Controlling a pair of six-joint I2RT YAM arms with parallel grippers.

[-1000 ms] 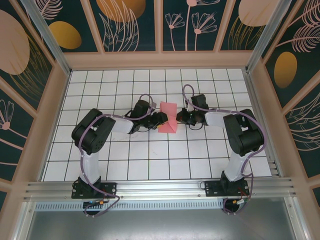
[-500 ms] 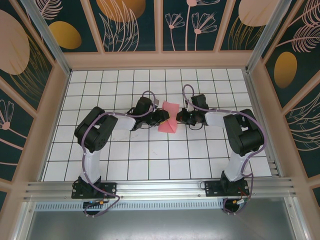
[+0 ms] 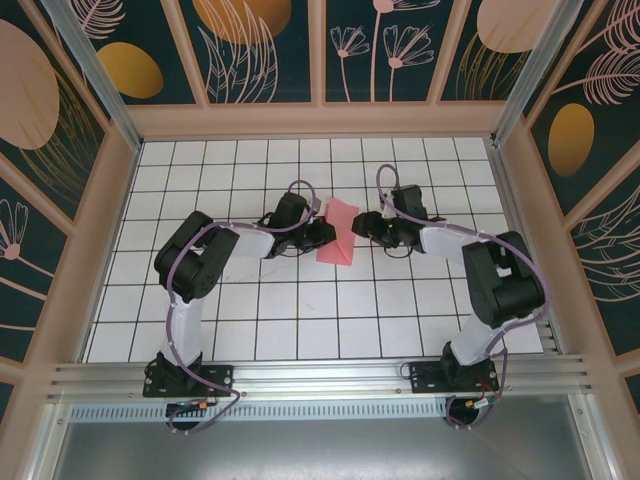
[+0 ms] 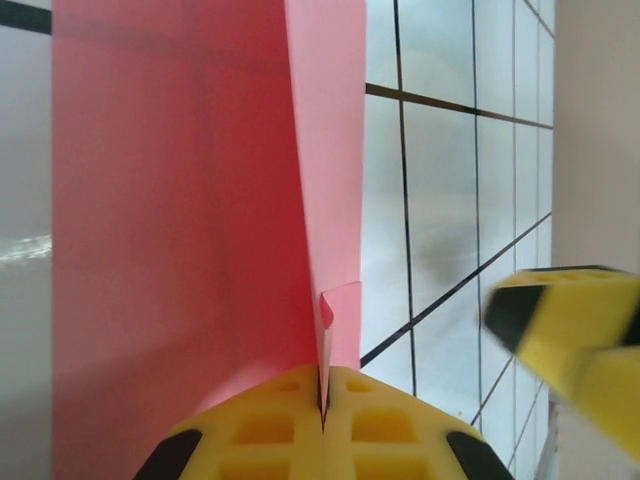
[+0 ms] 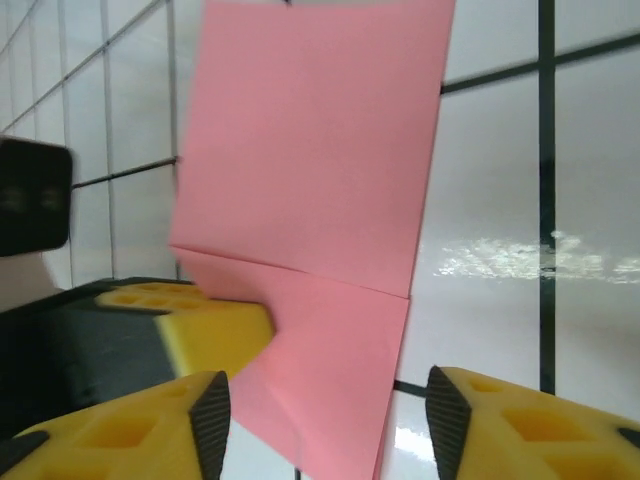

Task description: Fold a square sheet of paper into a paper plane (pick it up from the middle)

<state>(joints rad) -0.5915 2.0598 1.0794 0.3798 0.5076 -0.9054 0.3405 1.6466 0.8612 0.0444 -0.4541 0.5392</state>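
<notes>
Pinching the square sheet of paper (image 3: 338, 238) from its left side, the left gripper (image 4: 323, 405) has its yellow pads pressed together on a pink folded edge. The sheet sits mid-table on the white gridded table (image 3: 300, 310), between the two wrists, and a crease runs across it in the right wrist view. The right gripper (image 5: 325, 400) stands at the sheet's right side with its jaws spread apart and nothing between the pads; the paper's near corner lies in the gap, but neither pad presses on it. One left finger (image 5: 210, 325) covers the sheet's lower-left part in that view, and from the left wrist a right finger (image 4: 580, 340) shows just beside the paper over the tiles. Both arms crowd the sheet from either side, their forearms bent inward. Leaf-printed wall panels (image 3: 260, 50) enclose the table, and an aluminium rail (image 3: 320, 378) crosses the near edge by the bases.
</notes>
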